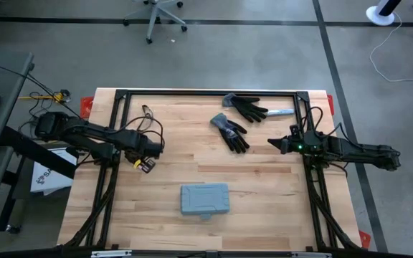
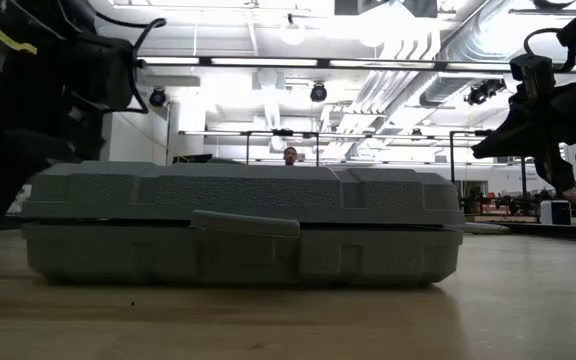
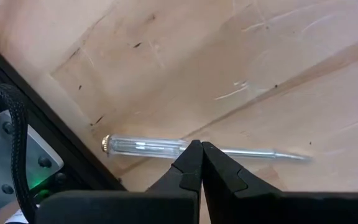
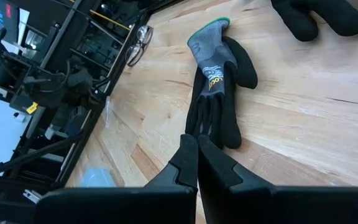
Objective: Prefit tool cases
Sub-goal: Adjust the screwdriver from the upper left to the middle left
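The grey-blue tool case [image 1: 205, 199] lies flat on the wooden table near its front edge, latch tab [image 2: 246, 222] toward the front. It fills the low view [image 2: 243, 225]. My left gripper [image 1: 148, 163] hangs shut at the table's left, pointing down. In its wrist view its tips [image 3: 199, 148] show in front of a clear-handled screwdriver [image 3: 148, 147] lying on the wood. My right gripper [image 1: 271, 142] is shut at the right side, pointing toward a black-and-grey glove [image 4: 216, 81] and holding nothing [image 4: 196, 142].
A second glove [image 1: 247, 107] and a small light tool [image 1: 282, 112] lie toward the back, just right of centre. Safety glasses [image 1: 148, 112] rest at the far left. A black frame [image 1: 206, 92] borders the table. Bare wood lies between the case and the gloves.
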{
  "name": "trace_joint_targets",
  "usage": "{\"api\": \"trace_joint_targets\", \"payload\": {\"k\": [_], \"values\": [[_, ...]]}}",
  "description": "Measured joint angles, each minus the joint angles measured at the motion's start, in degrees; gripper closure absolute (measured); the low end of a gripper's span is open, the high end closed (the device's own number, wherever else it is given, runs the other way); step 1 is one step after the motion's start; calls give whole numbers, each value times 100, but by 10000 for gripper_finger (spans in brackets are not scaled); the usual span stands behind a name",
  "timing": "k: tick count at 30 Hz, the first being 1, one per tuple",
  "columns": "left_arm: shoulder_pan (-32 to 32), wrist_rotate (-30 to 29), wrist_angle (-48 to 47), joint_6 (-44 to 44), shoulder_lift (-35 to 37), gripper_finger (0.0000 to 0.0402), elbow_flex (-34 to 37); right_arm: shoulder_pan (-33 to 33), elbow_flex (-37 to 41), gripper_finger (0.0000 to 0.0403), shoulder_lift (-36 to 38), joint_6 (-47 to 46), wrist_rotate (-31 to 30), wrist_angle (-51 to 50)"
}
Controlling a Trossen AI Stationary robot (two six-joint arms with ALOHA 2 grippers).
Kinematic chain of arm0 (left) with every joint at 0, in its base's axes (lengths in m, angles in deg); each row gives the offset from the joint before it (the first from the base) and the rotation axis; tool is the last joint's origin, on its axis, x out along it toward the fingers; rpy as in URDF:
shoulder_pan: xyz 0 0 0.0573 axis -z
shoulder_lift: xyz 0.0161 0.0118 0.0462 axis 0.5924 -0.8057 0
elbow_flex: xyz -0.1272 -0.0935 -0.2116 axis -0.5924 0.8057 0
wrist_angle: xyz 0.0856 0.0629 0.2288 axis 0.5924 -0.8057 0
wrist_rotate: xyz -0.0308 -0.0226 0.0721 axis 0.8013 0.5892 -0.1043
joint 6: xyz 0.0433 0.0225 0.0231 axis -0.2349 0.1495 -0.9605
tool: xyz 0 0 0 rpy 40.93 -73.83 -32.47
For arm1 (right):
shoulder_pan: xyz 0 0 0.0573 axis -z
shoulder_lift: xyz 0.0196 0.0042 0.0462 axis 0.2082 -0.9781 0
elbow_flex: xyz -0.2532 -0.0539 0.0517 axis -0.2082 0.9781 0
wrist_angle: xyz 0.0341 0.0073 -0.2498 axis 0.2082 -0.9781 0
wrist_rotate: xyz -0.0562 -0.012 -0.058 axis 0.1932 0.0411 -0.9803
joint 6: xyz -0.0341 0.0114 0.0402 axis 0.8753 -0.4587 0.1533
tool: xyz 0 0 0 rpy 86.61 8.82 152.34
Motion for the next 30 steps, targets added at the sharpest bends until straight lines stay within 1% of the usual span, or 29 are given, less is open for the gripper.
{"api": "trace_joint_targets", "payload": {"k": [12, 18, 30], "values": [[108, -77, 29, 185, 0, 401, 0, -1, 0, 403, 0, -3, 56, 0], [108, 40, 47, 308, 0, 401, 0, -1, 0, 403, 0, -104, 111, 0], [108, 76, 13, 975, 0, 401, -85, -1, 1, 403, 0, -104, 79, 0]]}}
